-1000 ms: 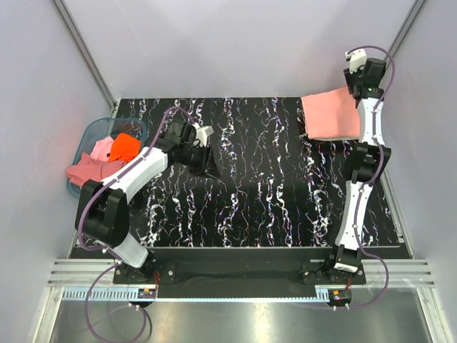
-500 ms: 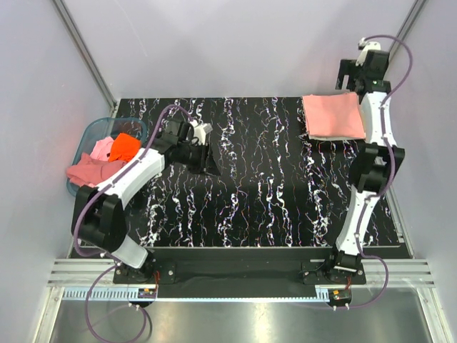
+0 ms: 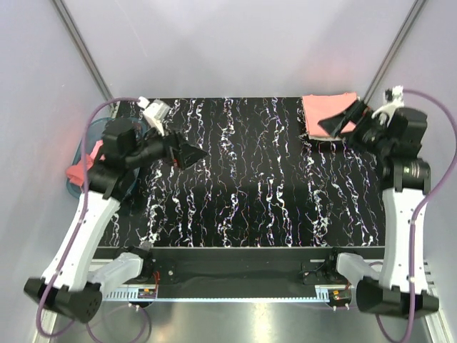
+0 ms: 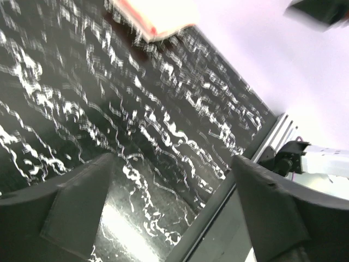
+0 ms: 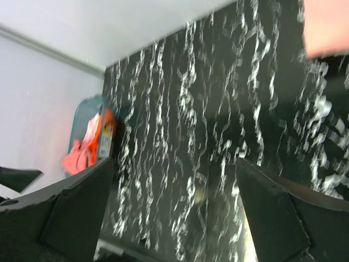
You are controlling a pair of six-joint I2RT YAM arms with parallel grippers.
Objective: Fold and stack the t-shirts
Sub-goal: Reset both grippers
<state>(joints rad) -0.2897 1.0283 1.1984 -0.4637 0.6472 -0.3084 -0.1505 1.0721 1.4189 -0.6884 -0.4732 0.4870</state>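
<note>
A folded salmon-pink t-shirt [image 3: 327,114] lies at the far right corner of the black marbled table [image 3: 250,186]. It shows blurred at the top of the left wrist view [image 4: 155,16] and as a corner in the right wrist view [image 5: 327,24]. More t-shirts, pink and orange, are bunched in the teal basket [image 5: 90,117] at the far left [image 3: 77,171] [image 5: 82,155]. My left gripper [image 3: 191,153] [image 4: 174,213] hangs open and empty above the table's left part. The right gripper [image 3: 335,123] [image 5: 174,213] is open and empty, raised over the near edge of the folded shirt.
My left arm covers most of the basket [image 3: 73,187] in the top view. Pale walls close in the table at the back and both sides. A metal rail [image 3: 235,275] with both arm bases runs along the near edge.
Both arms have risen off the table and swung back toward their sides. The right gripper left the far right corner, and both grippers have opened wide.
</note>
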